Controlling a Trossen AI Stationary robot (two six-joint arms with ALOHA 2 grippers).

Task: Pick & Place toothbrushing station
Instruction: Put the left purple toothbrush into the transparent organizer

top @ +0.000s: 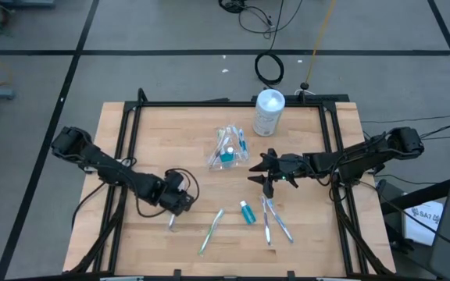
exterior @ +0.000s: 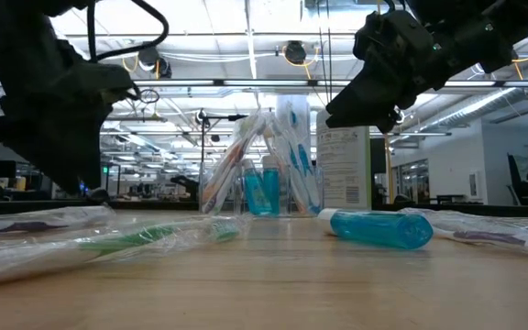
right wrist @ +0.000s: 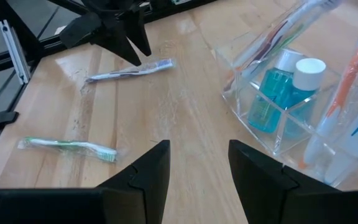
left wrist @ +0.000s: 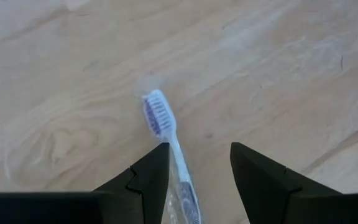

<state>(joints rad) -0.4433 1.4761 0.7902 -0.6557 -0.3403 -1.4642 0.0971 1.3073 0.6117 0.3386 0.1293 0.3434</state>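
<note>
Worktop (top: 131, 133) seen from above: the left hand (top: 173, 215) hangs low over a wrapped purple toothbrush (top: 172, 224) near the front edge. That brush is right under this hand, so the left arm is much nearer to it than the right arm. A green toothbrush (top: 212, 231) lies just beside it, slanted. A small blue bottle (top: 246, 211) and two more wrapped brushes (top: 276, 222) lie under the right hand (top: 267, 187). The clear holder (top: 229, 148) stands in the middle, already with some brushes and bottles in it, and a white tub (top: 269, 112) stands behind it.

Low view: the blue bottle (exterior: 374, 227) lies on its side. The green toothbrush (exterior: 145, 240) lies flat in its wrapper.

Left wrist view: the left hand (left wrist: 199, 180) is spread, with nothing pinched. The purple toothbrush (left wrist: 166, 134) runs straight out between the two fingers, bristle head pointing away from the hand. I think the hand only needs to drop and squeeze across the handle.

Right wrist view: the right hand (right wrist: 199, 174) is spread too and holds nothing. The clear holder (right wrist: 291, 106) is close beside it.
</note>
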